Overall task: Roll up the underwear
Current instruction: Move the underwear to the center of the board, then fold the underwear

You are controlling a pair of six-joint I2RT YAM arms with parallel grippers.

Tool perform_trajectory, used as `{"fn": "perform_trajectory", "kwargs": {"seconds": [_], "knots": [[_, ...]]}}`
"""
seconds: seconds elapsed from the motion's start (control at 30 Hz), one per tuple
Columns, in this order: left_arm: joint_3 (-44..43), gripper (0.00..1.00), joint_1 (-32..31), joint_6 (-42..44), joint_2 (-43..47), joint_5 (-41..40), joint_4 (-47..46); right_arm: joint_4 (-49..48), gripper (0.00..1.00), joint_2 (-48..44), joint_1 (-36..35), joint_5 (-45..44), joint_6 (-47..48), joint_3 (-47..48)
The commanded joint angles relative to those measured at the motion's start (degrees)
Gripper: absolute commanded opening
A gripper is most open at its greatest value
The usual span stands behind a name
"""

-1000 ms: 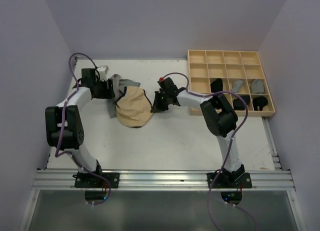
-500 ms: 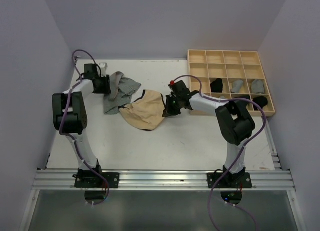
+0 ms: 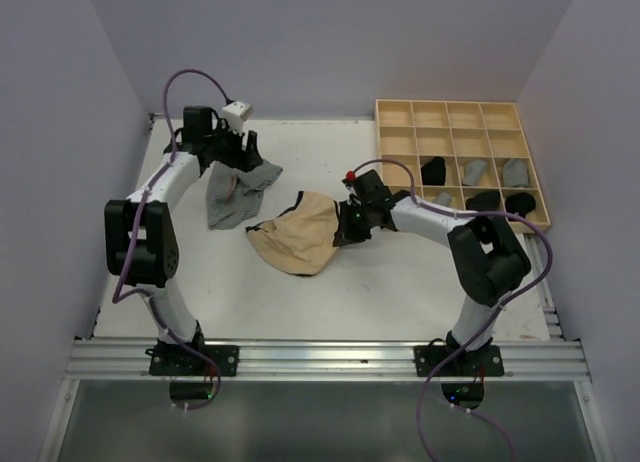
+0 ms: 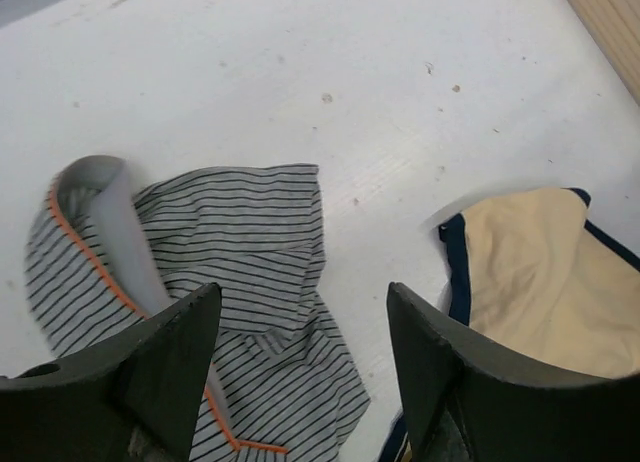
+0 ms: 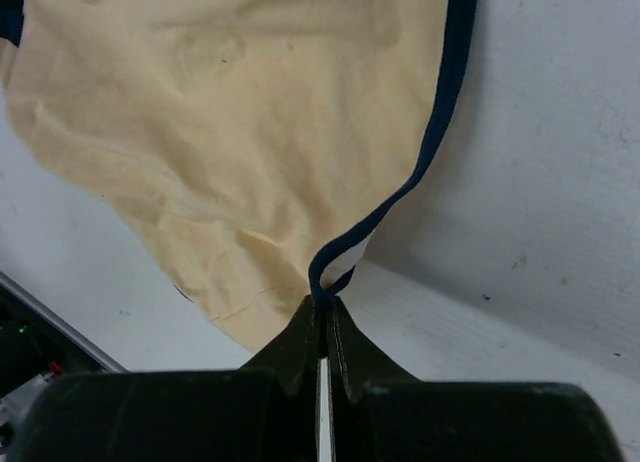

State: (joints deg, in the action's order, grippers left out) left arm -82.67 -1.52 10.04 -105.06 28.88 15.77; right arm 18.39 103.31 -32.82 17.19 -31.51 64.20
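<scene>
Tan-beige underwear (image 3: 300, 244) with dark trim lies spread near the middle of the white tabletop (image 3: 380, 292). The right pincer (image 3: 343, 232) has its jaws closed tight on the trim at the garment's right corner, and the right wrist view cuts off its far edges. Just beside it on the left, grey striped underwear (image 3: 236, 192) with orange edging lies crumpled. The left pincer (image 3: 243, 150) hangs over it, jaws wide apart and holding nothing. The wooden grid tray (image 3: 462, 104) at far right holds dark and grey bundles (image 3: 475, 169) too small to identify, and the right arm covers some near cells.
</scene>
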Motion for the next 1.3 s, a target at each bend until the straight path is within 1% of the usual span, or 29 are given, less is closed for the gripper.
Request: {"fn": "perform_trajectory", "kwargs": {"seconds": [0.0,0.07,0.13,0.17,0.23,0.27,0.3,0.33,0.37,0.4,0.43,0.53,0.57,0.63,0.67,0.7,0.73,0.77,0.8,0.83,0.87,0.93,1.0,1.03,1.17,1.27], "knots": [[1.6,0.70,-1.0,-2.8,-3.1,0.5,1.5,-2.0,0.00,-4.2,-0.8,5.0,-0.9,-1.9],[3.0,0.67,-1.0,-2.7,-4.4,-2.1,3.6,-1.1,0.00,-5.0,-2.0,4.7,-0.8,-2.2],[3.9,0.67,-1.0,-2.4,-5.2,-4.8,3.7,-0.6,0.00,-5.3,-3.2,5.7,-0.9,-2.2],[3.8,0.66,-0.9,-2.0,-6.0,-7.8,4.2,-0.4,0.00,-5.3,-5.2,6.1,-1.0,-2.1],[2.7,0.66,-0.9,-1.6,-8.9,-10.7,4.3,0.8,0.03,-5.2,-7.7,5.0,-1.3,-1.2],[0.3,0.66,-0.5,-1.3,-10.2,-11.6,5.4,0.9,0.06,-5.2,-9.9,4.9,-1.8,-1.0],[-1.2,0.66,-0.2,-1.2,-12.6,-11.5,6.2,0.4,0.10,-5.2,-10.8,5.7,-2.2,-1.0],[-2.7,0.66,0.1,-1.1,-13.8,-11.0,7.3,0.0,0.20,-5.0,-11.6,6.1,-3.5,-0.9],[-6.1,0.67,0.5,-0.9,-15.8,-9.8,8.2,-0.7,0.25,-5.0,-13.4,6.4,-4.0,-0.5],[-7.9,0.67,0.6,-0.3,-16.5,-8.9,9.1,-1.0,0.35,-4.9,-14.2,6.8,-4.5,-0.1],[-11.0,0.69,1.1,0.3,-16.9,-5.8,10.7,-1.3,0.48,-4.9,-15.2,7.6,-5.1,0.3],[-12.2,0.72,1.5,0.9,-13.7,-1.7,10.8,-1.7,0.49,-7.3,-15.5,6.7,-6.0,1.0],[-11.0,0.73,2.7,1.0,-10.2,1.0,10.8,-2.0,0.49,-9.5,-15.3,5.4,-5.8,1.4],[-8.7,0.73,3.5,2.0,-6.1,2.2,11.1,-1.1,0.48,-11.6,-15.0,2.3,-3.8,2.8],[-5.7,0.73,3.8,3.0,-2.3,2.1,12.0,1.2,0.46,-12.1,-14.3,-2.0,-2.8,3.8],[-3.9,0.73,3.9,4.9,-0.3,2.0,12.7,2.5,0.42,-12.3,-13.8,-3.8,-1.7,5.9],[0.4,0.72,4.0,5.9,1.7,2.0,14.1,3.7,0.41,-11.9,-12.9,-5.4,0.3,7.0],[2.8,0.72,4.2,6.6,5.2,2.2,14.4,5.9,0.40,-11.2,-11.0,-7.0,1.1,9.1],[5.5,0.72,4.2,7.5,6.9,2.3,14.4,6.6,0.37,-9.8,-9.8,-7.3,1.8,9.8],[10.1,0.71,4.5,8.0,8.4,2.6,14.6,6.9,0.36,-8.8,-7.4,-7.2,2.6,10.4],[12.1,0.71,4.7,8.8,10.9,2.8,14.7,6.8,0.35,-8.1,-6.2,-6.9,3.0,11.5],[17.3,0.70,5.1,9.2,12.8,3.2,14.1,7.2,0.35,-5.4,-3.2,-7.4,4.1,12.7],[19.7,0.69,5.3,8.9,13.8,3.1,13.6,7.2,0.36,-3.1,-1.7,-6.6,4.8,14.8],[21.4,0.68,5.6,8.7,13.8,3.5,13.3,7.8,0.36,-0.5,-0.9,-6.6,5.6,15.9],[24.0,0.64,6.6,7.8,12.5,5.5,12.3,9.2,0.39,7.0,-0.6,-6.7,7.7,22.6],[24.8,0.61,7.0,7.3,10.9,5.8,11.5,9.3,0.42,12.0,-0.6,-6.3,8.4,26.0]]}}
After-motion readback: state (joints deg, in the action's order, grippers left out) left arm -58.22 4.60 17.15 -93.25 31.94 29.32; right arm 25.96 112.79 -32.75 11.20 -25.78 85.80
